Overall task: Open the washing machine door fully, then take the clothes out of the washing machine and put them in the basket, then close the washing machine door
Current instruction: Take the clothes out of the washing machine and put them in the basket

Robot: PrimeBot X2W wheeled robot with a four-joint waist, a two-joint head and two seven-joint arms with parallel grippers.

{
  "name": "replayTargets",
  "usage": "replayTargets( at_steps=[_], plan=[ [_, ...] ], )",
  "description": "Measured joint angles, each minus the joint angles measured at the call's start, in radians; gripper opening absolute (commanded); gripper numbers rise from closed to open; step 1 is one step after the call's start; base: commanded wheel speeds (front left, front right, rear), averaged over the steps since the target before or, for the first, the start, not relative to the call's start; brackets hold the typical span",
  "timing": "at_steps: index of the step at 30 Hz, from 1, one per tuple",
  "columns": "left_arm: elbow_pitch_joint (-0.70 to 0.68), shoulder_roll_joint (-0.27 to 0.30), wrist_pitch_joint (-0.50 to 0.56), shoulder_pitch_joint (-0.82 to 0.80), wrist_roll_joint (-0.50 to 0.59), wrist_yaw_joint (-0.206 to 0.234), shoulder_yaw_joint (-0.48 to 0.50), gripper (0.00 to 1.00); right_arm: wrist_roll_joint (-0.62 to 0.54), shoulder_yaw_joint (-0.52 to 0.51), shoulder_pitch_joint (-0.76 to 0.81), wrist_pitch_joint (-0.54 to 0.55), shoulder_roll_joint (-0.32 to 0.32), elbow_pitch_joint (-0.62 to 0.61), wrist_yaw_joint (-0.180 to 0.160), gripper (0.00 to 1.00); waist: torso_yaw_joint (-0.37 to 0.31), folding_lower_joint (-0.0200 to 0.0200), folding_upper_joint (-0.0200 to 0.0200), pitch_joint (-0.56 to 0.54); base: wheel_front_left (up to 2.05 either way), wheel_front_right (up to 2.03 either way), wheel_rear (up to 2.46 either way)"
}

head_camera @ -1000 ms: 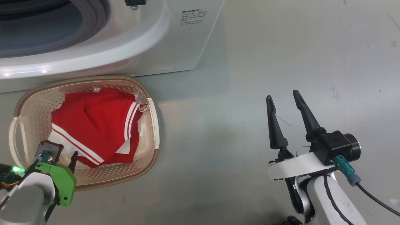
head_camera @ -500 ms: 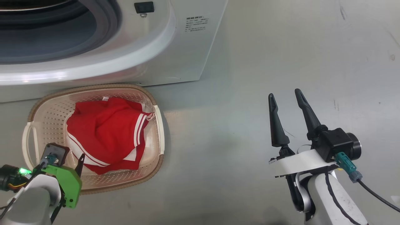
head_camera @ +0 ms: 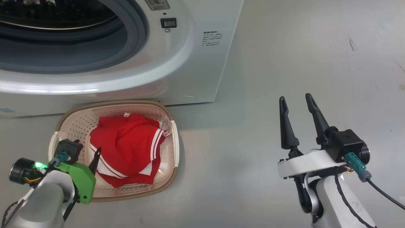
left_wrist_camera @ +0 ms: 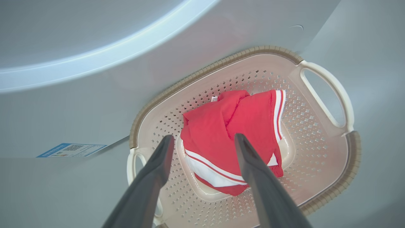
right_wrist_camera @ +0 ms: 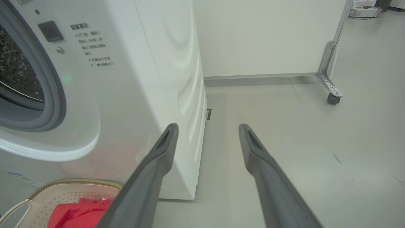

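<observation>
The left fingers stand spread wide with nothing between them. They hang over the left end of the basket, and the cloth shows below through their gap. The right fingers are likewise parted and hold nothing. They are raised over bare floor, well apart from the basket and off to the right of the washing machine.

The clothes lie heaped in the middle of the basket, red cloth with white stripes and a white panel at the lower edge. One striped hem reaches toward the right wall. The basket stands on the floor just before the machine's front, under the bulge around the drum mouth, with its far brown rim close to the white panel. The drum mouth is open, showing the grey gasket and the dark metal drum behind it.

Small printed text sits on the front near the right corner, and a blue label is stuck low on the front, left of the basket. In the right wrist view a caster of a wheeled frame rests on the floor beyond the machine.
</observation>
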Motion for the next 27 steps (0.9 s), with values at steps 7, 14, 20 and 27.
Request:
replayTargets(
  at_steps=[7, 14, 20, 27],
  plan=[
    [-0.149, -0.004, 0.000, 0.001, -0.020, 0.000, 0.051, 1.00, 0.010, -0.021, 0.005, 0.000, 0.000, 0.024, 0.000, 1.00, 0.043, 0.0000, 0.0000, -0.081, 0.00, 0.00, 0.00],
    [-0.269, 0.003, 0.000, 0.029, -0.021, 0.000, 0.120, 1.00, 0.012, -0.033, 0.033, 0.000, 0.000, 0.041, 0.003, 1.00, 0.075, 0.0000, 0.0000, -0.146, 0.00, 0.00, 0.00],
    [-0.384, 0.000, 0.000, 0.107, -0.026, 0.000, 0.185, 1.00, 0.019, -0.044, 0.070, 0.000, 0.000, 0.052, 0.020, 1.00, 0.104, 0.0000, 0.0000, -0.211, 0.00, 0.00, 0.00],
    [-0.499, -0.003, 0.000, 0.201, -0.024, 0.007, 0.253, 1.00, 0.019, -0.060, 0.108, 0.000, 0.001, 0.064, 0.037, 1.00, 0.127, 0.0000, 0.0000, -0.280, 0.00, 0.00, 0.00]
  ],
)
